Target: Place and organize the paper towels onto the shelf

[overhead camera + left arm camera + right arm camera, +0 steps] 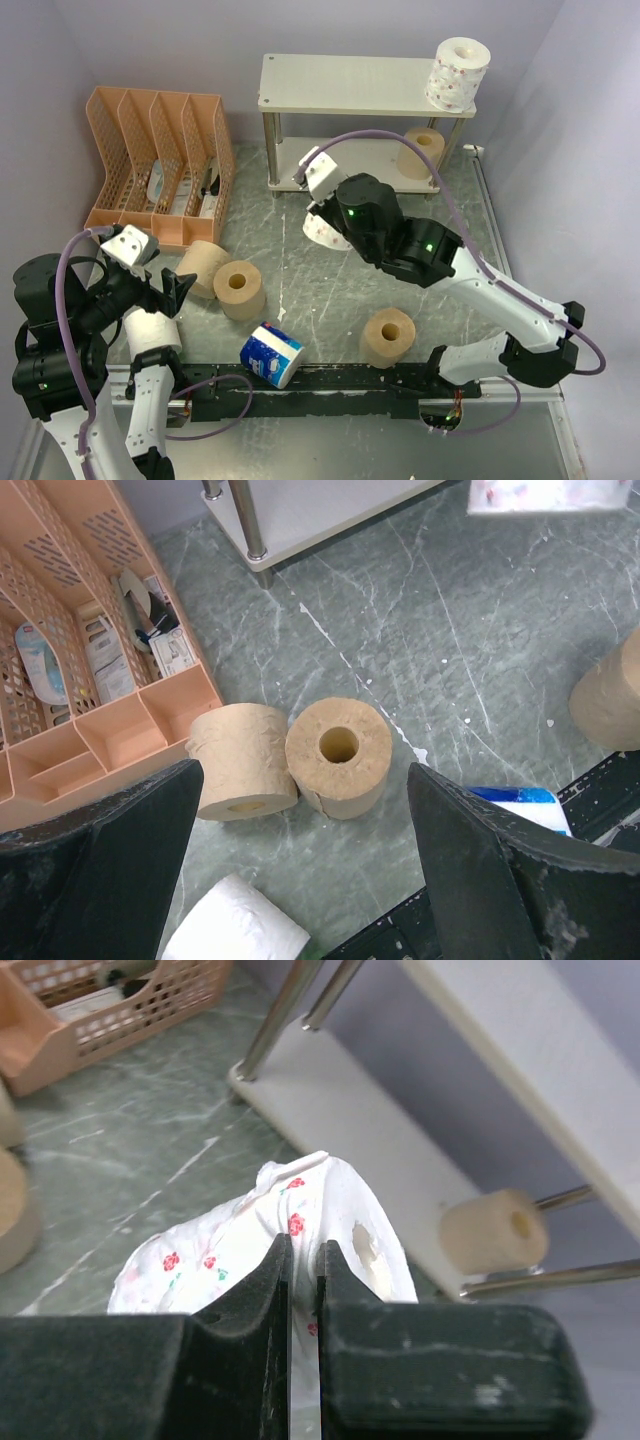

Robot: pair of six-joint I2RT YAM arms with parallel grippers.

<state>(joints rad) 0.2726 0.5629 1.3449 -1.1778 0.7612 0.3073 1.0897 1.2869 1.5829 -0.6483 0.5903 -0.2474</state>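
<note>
1. Closest of all, the right claw (300, 1270) fills the near edge of its wrist view. Its jaws are pressed almost together on a pinched fold of the flowered roll (335, 1205), a white paper towel with red print, squashed out of round.
2. From above, the flowered roll hangs under that claw just nearer than the left part of the lower board of the shelf (350, 85). Whether it touches the desk (330, 290) I cannot tell.
3. On the shelf, the printed roll stands at the right end of the top board. The shelved tan roll (422, 152) stands core-up at the right of the lower board.
4. On the desk, the tan pair (222, 278) touch each other just near the organizer's right corner, one on its side, one core-up.
5. Right of centre stands the lone tan roll (388, 337), and the blue-wrapped roll (270, 355) lies on its side at the near edge.
6. At near left, the plain white roll (153, 330) lies below the left claw (170, 290), whose jaws stand wide apart with nothing held.
7. Far left sits the orange organizer (160, 165), with small items in its slots.
</note>
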